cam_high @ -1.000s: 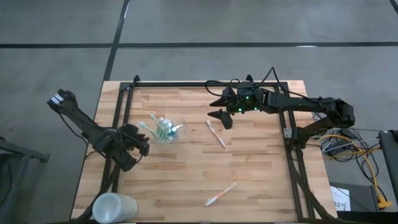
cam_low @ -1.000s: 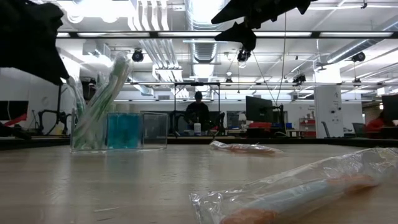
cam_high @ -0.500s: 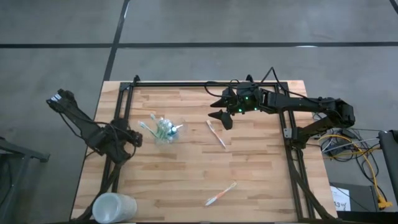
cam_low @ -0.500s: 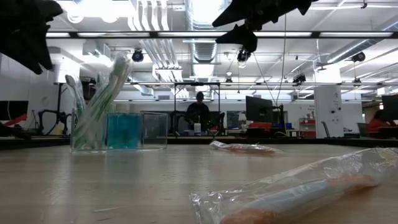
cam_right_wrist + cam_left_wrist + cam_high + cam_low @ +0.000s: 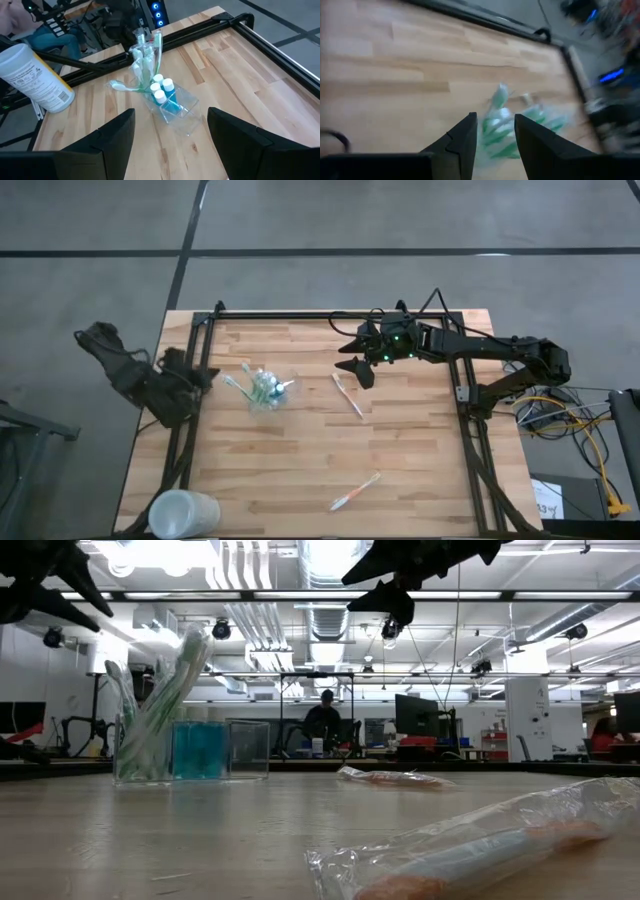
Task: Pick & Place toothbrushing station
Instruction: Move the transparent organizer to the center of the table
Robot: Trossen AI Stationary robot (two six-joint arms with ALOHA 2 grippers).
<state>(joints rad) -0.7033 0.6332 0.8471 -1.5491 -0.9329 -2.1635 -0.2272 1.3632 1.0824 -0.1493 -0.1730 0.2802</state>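
One holder (image 5: 265, 390), two wrapped toothbrushes (image 5: 347, 395) (image 5: 355, 491), one labelled white canister.

- Clear plastic holder (image 5: 264, 389) packed with green-and-white toothbrushes and blue tubes stands left of table centre; bare wood all round it.
- Brush heads (image 5: 235, 380) splay toward 9–10 o'clock, fouling that side.
- Left gripper (image 5: 190, 366), jaws apart, at holder's 9 o'clock by the table edge.
- Right gripper (image 5: 357, 366), jaws wide, raised at holder's 3 o'clock.
- Wrapped white toothbrush (image 5: 348, 395) lies flat just beside it.
- Wrapped orange-tipped toothbrush (image 5: 355, 491) at 5 o'clock, well apart.
- Labelled white canister (image 5: 183, 513) at 7 o'clock corner.
- Black frame rails (image 5: 196, 340) border three edges.
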